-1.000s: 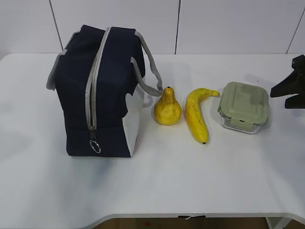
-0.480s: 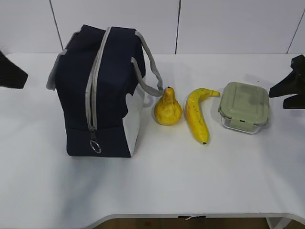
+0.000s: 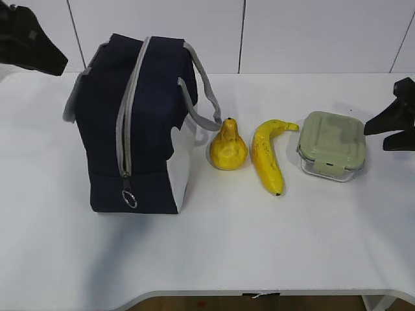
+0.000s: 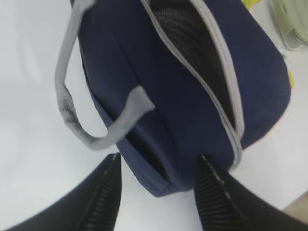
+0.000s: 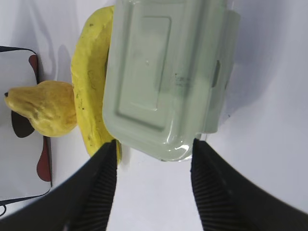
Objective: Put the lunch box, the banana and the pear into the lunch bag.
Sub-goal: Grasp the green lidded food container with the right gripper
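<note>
The navy lunch bag (image 3: 139, 123) stands upright at the left, its grey zipper ring (image 3: 130, 198) low on the near side. In the left wrist view the bag's (image 4: 192, 86) zip gapes along the top, showing a dark inside. My left gripper (image 3: 52, 61) hangs open above and left of the bag, holding nothing (image 4: 160, 158). The pear (image 3: 228, 148), the banana (image 3: 267, 155) and the green-lidded lunch box (image 3: 332, 144) lie in a row right of the bag. My right gripper (image 3: 379, 133) is open just right of the lunch box (image 5: 168, 72), apart from it (image 5: 154, 144).
A grey handle (image 3: 204, 97) of the bag droops toward the pear. The white table (image 3: 214, 253) runs wide in front of the objects, with its front edge near. A white wall stands behind.
My left gripper came into the exterior view from the left edge and rose to the upper left beside the bag. My right gripper hardly moved. The objects stayed put.
</note>
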